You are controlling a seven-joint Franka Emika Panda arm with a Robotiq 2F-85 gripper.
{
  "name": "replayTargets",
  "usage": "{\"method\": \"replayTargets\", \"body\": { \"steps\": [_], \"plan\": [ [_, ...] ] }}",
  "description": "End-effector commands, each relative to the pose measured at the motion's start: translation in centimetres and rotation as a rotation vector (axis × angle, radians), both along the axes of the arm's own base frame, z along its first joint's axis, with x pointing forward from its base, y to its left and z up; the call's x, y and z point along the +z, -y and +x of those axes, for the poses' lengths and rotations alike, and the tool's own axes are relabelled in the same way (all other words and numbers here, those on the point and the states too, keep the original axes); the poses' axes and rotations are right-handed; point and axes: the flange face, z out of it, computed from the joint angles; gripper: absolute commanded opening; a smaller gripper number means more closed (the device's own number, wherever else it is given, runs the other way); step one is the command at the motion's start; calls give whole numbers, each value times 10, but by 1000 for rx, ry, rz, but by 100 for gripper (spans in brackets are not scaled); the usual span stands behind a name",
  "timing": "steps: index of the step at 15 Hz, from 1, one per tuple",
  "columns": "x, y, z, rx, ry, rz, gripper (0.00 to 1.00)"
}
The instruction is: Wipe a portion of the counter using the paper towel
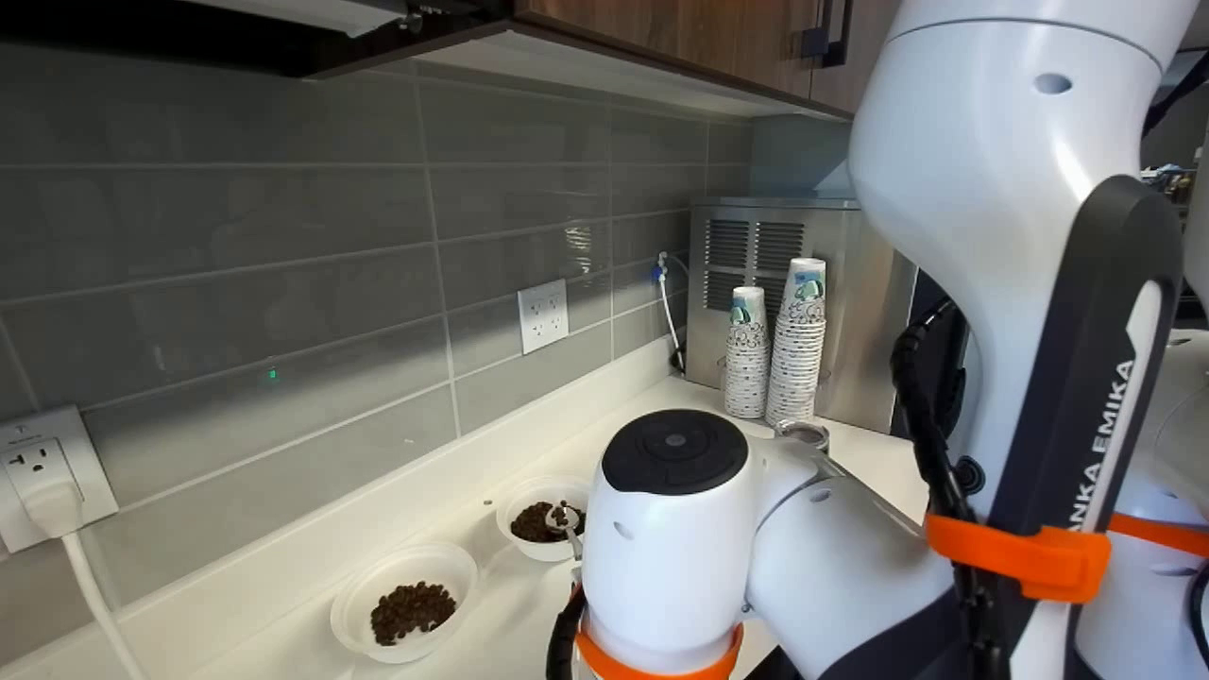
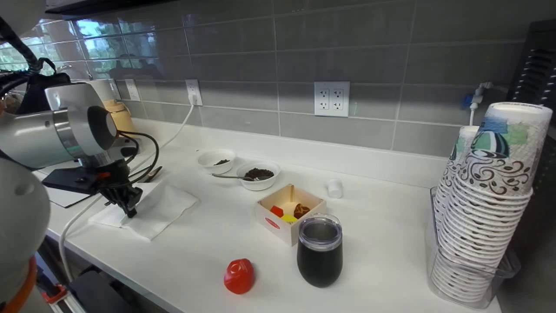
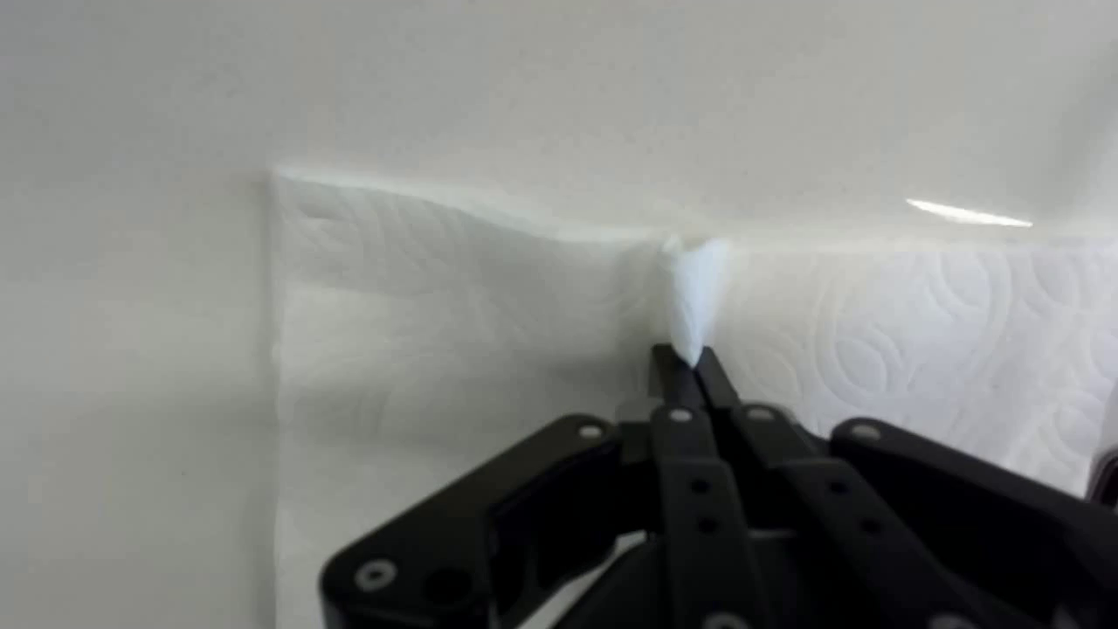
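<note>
On left part of counter (image 2: 191,261), nearer front edge than back: paper towel (image 2: 168,209), spread mostly flat, with raised fold in grip of clenched gripper (image 3: 690,365); near back edge, white bowl (image 2: 207,159) of dark bits (image 2: 221,162); nearer front edge, shiny red thing (image 2: 239,278); near back edge again, second bowl (image 2: 257,185) with more dark bits and spoon (image 2: 228,176) over left rim; mid-counter, wooden box (image 2: 284,232) with colored pieces (image 2: 288,218), and just beside, on front-edge side, black tumbler (image 2: 319,263); at right edge, tall stacks of paper cups (image 2: 486,208) in clear bin (image 2: 510,265)
</note>
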Motion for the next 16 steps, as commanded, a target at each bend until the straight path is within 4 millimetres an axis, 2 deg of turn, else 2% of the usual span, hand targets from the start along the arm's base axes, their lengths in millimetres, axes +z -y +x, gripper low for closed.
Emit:
{"method": "replayTargets", "body": {
  "steps": [1,7,12,13,15,16],
  "plan": [
    [14,-8,8,-29,74,46,1],
    [13,-44,12,-14,72,154,1],
    [10,-69,20,1,77,169,1],
    [6,-74,22,1,73,170,23],
    [2,-80,25,0,71,169,33],
    [-1,-82,26,4,72,163,42]
  ]
}}
